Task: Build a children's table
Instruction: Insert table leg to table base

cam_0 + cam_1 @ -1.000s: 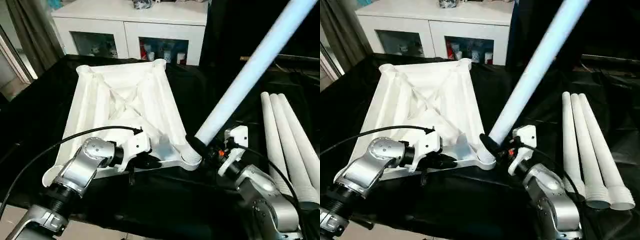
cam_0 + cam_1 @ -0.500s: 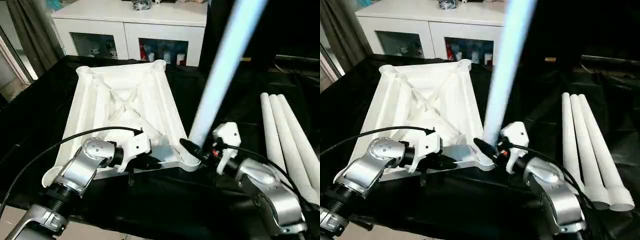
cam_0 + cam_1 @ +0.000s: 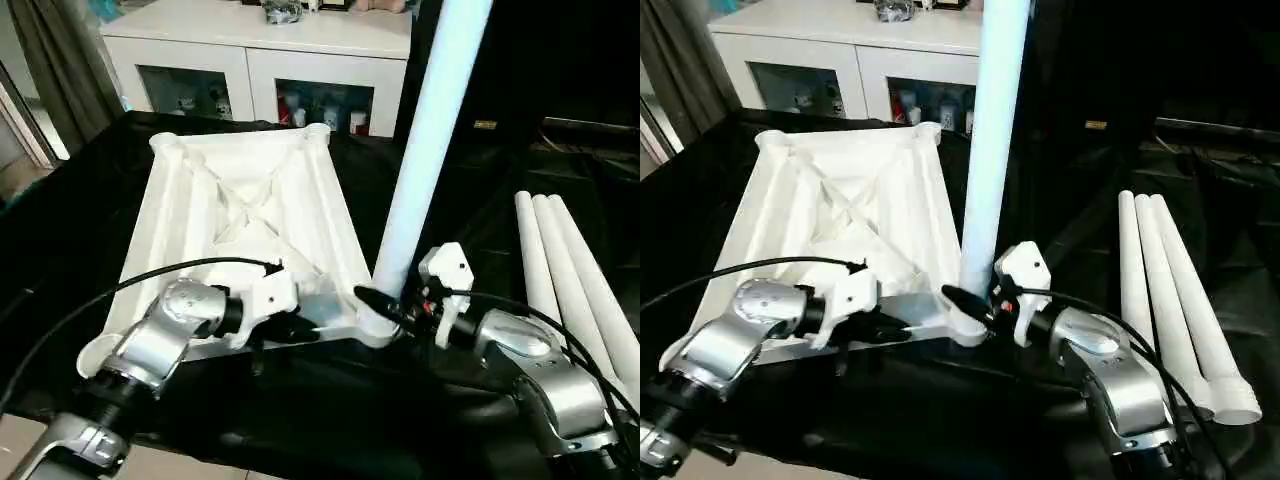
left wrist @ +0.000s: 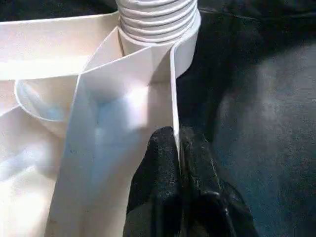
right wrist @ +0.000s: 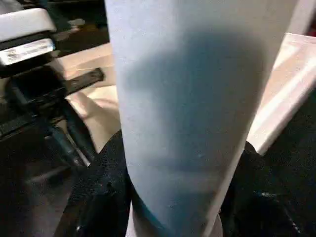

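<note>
Black fingers (image 5: 103,192) clasping leg (image 3: 425,150), rim (image 4: 174,98) pinched

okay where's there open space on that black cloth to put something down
Free: the black cloth between the upturned table top and the three spare legs, and the strip left of the top. Crowded: the near corner, where the left gripper, right gripper and upright leg meet.
</note>
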### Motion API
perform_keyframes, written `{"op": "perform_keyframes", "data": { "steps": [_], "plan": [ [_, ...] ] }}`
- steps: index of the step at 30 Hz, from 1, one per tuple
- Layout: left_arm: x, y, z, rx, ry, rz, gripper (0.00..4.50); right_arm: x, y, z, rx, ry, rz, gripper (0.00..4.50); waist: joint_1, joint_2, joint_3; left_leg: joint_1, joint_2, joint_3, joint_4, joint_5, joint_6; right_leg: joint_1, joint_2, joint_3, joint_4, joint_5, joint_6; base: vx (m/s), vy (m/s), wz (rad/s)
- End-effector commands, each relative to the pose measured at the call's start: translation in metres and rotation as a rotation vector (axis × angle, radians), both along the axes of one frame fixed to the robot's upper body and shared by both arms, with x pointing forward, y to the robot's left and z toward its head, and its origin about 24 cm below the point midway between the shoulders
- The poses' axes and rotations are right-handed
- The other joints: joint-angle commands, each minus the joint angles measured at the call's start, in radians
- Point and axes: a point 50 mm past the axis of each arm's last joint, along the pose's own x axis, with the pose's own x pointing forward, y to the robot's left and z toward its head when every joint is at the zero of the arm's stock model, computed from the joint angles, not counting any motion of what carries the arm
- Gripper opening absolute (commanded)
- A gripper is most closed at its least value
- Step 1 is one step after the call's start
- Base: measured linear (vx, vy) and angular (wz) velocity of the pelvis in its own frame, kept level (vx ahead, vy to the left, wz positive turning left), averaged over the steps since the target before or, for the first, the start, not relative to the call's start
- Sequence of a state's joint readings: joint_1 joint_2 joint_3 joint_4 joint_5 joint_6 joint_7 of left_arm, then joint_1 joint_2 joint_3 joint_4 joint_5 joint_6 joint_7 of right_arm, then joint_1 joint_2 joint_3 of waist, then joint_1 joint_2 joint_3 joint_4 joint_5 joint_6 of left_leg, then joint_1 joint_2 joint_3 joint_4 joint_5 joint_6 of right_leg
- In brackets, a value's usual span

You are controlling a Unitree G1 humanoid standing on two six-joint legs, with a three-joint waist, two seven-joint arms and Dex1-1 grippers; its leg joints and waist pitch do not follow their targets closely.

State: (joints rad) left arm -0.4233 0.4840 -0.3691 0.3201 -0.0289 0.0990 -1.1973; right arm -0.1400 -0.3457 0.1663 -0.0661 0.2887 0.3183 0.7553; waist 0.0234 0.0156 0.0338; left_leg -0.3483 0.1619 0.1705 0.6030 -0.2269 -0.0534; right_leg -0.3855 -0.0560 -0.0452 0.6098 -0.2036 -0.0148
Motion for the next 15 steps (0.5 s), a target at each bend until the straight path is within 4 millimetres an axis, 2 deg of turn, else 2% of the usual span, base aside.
{"op": "perform_keyframes", "data": {
  "steps": [1, 3, 8, 9, 11, 13, 14, 15],
  "plan": [
    [-0.005, -0.011, 0.015, -0.068, -0.031, -0.119, 0.0, -0.021, 0.004, -0.042, -0.045, 0.217, 0.066, 1.88, 0.001, -0.002, -0.041, -0.004, 0.069, -0.024, -0.08, -0.151, 0.045, 0.043, -0.09, 0.056, -0.073, -0.155, -0.226, 0.0, 0.0, 0.0],
    [-0.007, -0.01, 0.016, -0.07, -0.021, -0.134, 0.0, -0.023, 0.004, -0.043, -0.044, 0.219, 0.087, 1.88, 0.003, 0.001, -0.04, -0.001, 0.07, -0.023, -0.082, -0.162, 0.043, 0.041, -0.09, 0.056, -0.075, -0.167, -0.229, 0.0, 0.0, 0.0],
    [-0.004, -0.008, 0.015, -0.056, -0.039, -0.108, 0.0, -0.023, 0.003, -0.045, -0.053, 0.216, 0.083, 1.88, 0.003, -0.002, -0.038, 0.0, 0.07, -0.024, -0.086, -0.201, 0.025, 0.039, -0.089, 0.056, -0.08, -0.221, -0.217, 0.0, 0.0, 0.0],
    [-0.001, -0.007, 0.014, -0.045, -0.045, -0.093, 0.0, -0.02, 0.002, -0.046, -0.056, 0.212, 0.06, 1.88, 0.004, 0.0, -0.038, 0.002, 0.07, -0.025, -0.087, -0.206, 0.02, 0.038, -0.089, 0.056, -0.081, -0.226, -0.214, 0.0, 0.0, 0.0],
    [0.001, -0.007, 0.013, -0.036, -0.047, -0.075, 0.0, -0.017, 0.001, -0.047, -0.065, 0.206, 0.03, 1.88, 0.003, -0.005, -0.038, 0.0, 0.07, -0.025, -0.088, -0.213, 0.017, 0.039, -0.09, 0.057, -0.082, -0.233, -0.211, 0.0, 0.0, 0.0],
    [0.004, -0.007, 0.013, -0.027, -0.063, -0.045, 0.0, -0.012, -0.001, -0.05, -0.09, 0.194, -0.022, 1.88, 0.002, -0.004, -0.035, 0.002, 0.07, -0.026, -0.089, -0.233, 0.012, 0.035, -0.09, 0.056, -0.084, -0.266, -0.206, 0.0, 0.0, 0.0],
    [0.007, -0.007, 0.012, -0.02, -0.06, -0.019, 0.0, -0.009, -0.003, -0.052, -0.103, 0.187, -0.066, 1.88, 0.0, -0.006, -0.029, 0.006, 0.068, -0.027, -0.093, -0.287, -0.002, 0.031, -0.09, 0.055, -0.094, -0.37, -0.182, 0.0, 0.0, 0.0],
    [0.008, -0.007, 0.012, -0.019, -0.065, -0.001, 0.0, -0.004, -0.006, -0.054, -0.112, 0.182, -0.117, 1.88, 0.0, -0.005, -0.027, 0.009, 0.068, -0.029, -0.093, -0.306, -0.007, 0.027, -0.092, 0.056, -0.098, -0.411, -0.172, 0.0, 0.0, 0.0]
  ]
}}
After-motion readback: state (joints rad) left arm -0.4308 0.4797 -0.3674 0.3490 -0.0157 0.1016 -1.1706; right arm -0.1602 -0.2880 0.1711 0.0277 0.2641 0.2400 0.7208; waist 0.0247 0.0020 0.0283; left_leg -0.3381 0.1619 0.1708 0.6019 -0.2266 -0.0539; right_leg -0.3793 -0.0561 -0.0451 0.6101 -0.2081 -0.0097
